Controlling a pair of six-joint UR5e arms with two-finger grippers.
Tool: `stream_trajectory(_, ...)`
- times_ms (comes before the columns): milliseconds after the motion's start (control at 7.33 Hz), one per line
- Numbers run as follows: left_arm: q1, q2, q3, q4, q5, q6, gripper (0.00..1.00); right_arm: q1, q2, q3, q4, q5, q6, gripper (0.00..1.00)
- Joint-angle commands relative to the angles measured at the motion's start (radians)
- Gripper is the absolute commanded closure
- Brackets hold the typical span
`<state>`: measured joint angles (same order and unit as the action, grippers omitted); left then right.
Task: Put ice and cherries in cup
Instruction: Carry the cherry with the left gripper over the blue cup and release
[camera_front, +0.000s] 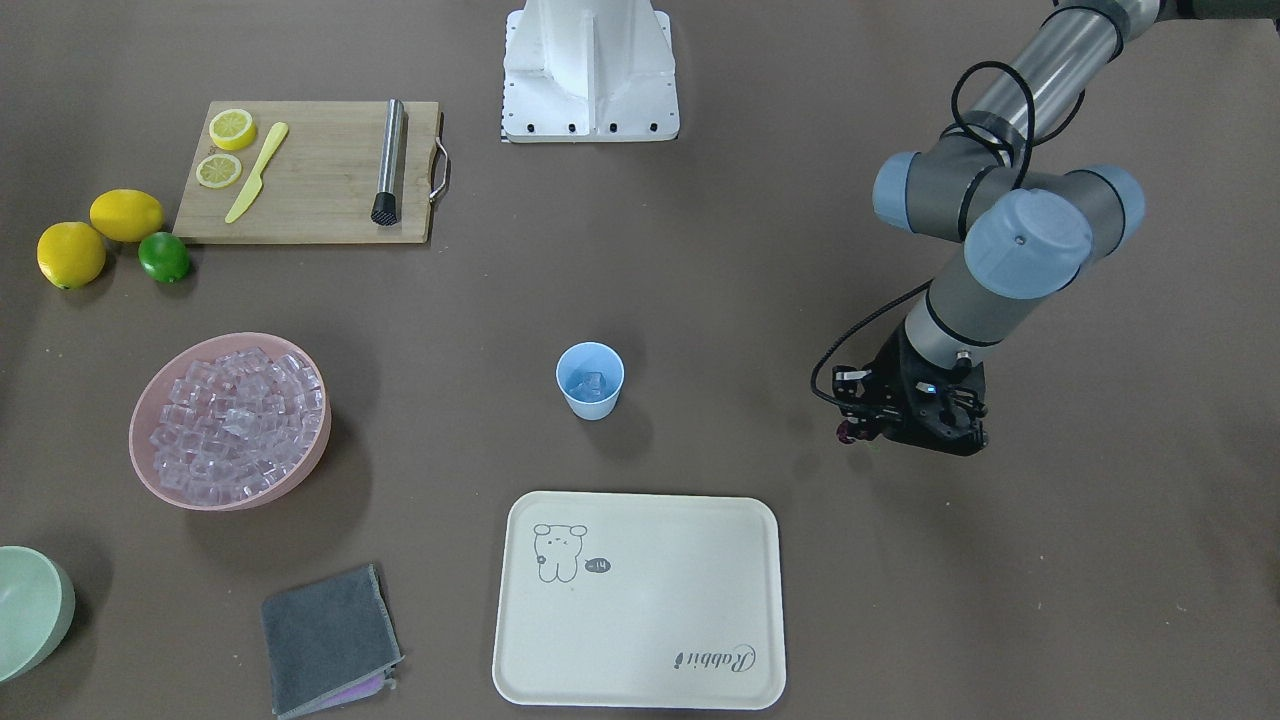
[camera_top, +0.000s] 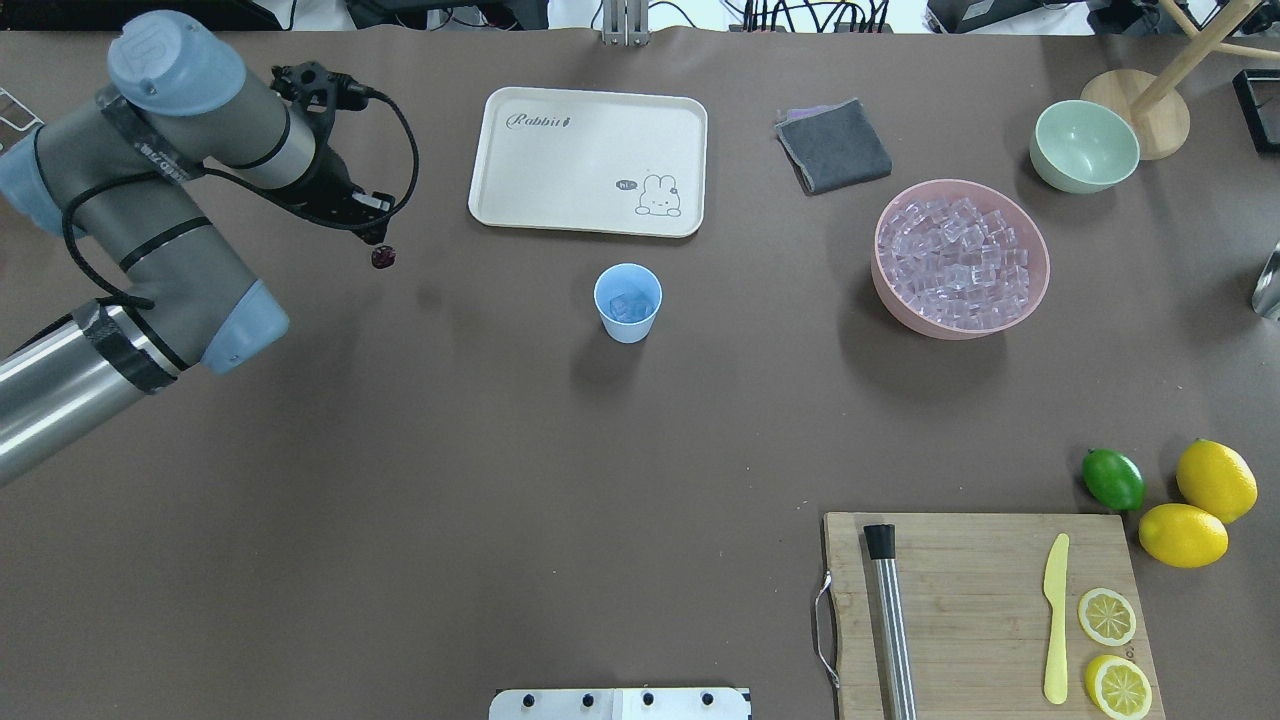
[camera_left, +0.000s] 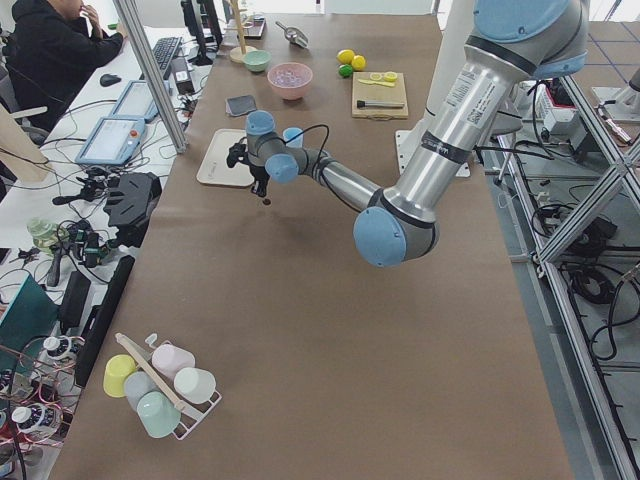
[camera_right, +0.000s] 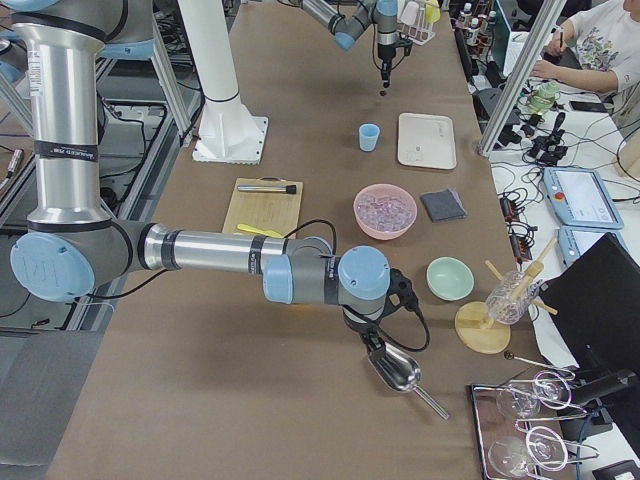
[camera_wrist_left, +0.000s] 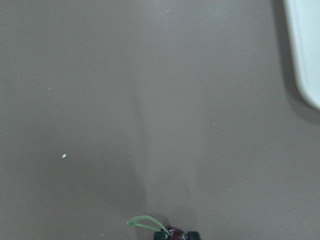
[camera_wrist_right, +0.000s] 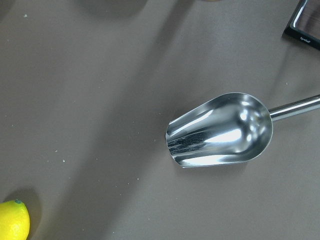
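Cherries were held in left jaws above desk, well apart from cup. Ice was noted in cup. Right jaws' state could not be told.

The tray reads "Rabbit", perhaps "hi".

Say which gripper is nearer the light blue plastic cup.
Left. Left gripper, holding dark cherries, hangs off the cup's side; right gripper far beyond the pink bowl, over a metal scoop.
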<state>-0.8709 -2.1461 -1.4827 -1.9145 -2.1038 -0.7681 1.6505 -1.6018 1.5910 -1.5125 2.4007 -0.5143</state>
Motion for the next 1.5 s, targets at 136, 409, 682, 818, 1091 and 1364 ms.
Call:
stream_trajectory(136,0.062,-0.159,-0.062,0.034,-0.007,-0.156,1.0,0.0,0.0,0.004,0.0,0.0,0.0,0.01)
stream_trajectory(409,0.09,-0.222,-0.088,0.035,0.004,-0.195,1.0,0.0,-0.001,-0.022,0.0,0.0,-0.001,0.01)
stream_trajectory(682,0.146,-0.264,-0.108,0.034,0.104,-0.272,1.0,0.0,-0.003,-0.055,0.002,-0.002,-0.006,0.01)
stream_trajectory(818,0.167,-0.258,-0.11,0.034,0.146,-0.269,1.0,0.0,-0.004,-0.057,0.0,0.0,-0.006,0.01)
stream_trajectory(1091,0.196,-0.229,-0.094,-0.003,0.206,-0.231,1.0,0.0,0.0,-0.066,0.002,-0.006,-0.01,0.01)
stream_trajectory(1364,0.216,-0.23,-0.093,-0.008,0.208,-0.238,1.0,0.0,0.003,-0.06,0.002,-0.005,-0.004,0.01)
